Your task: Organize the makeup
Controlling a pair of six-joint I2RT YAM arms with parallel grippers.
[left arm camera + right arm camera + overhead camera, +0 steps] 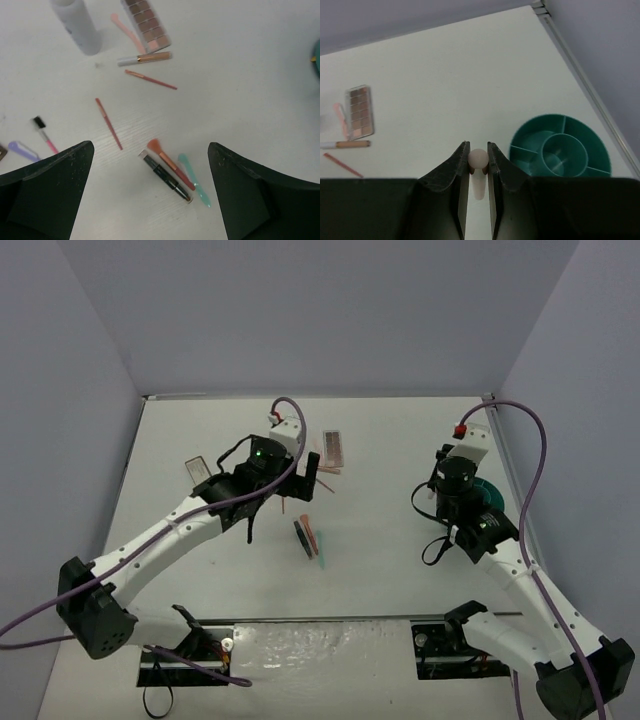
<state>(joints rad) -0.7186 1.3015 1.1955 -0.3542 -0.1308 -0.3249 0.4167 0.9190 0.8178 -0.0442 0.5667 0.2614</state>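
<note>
The right gripper (pixel 478 159) is clamped on a pale round-tipped applicator (pixel 479 182), which looks light, stiff and probably slippery, so it is best pinched mid-shaft, with the teal tub (pixel 559 117) at its three o'clock, while the left gripper (pixel 151 150) hangs spread wide above the black stick (pixel 167 177).

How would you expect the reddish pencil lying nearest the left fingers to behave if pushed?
The pencil looks thin and round, so it would probably roll sideways. It lies flat on the smooth table, so it might slide. Its straightness suggests stiffness.
</note>
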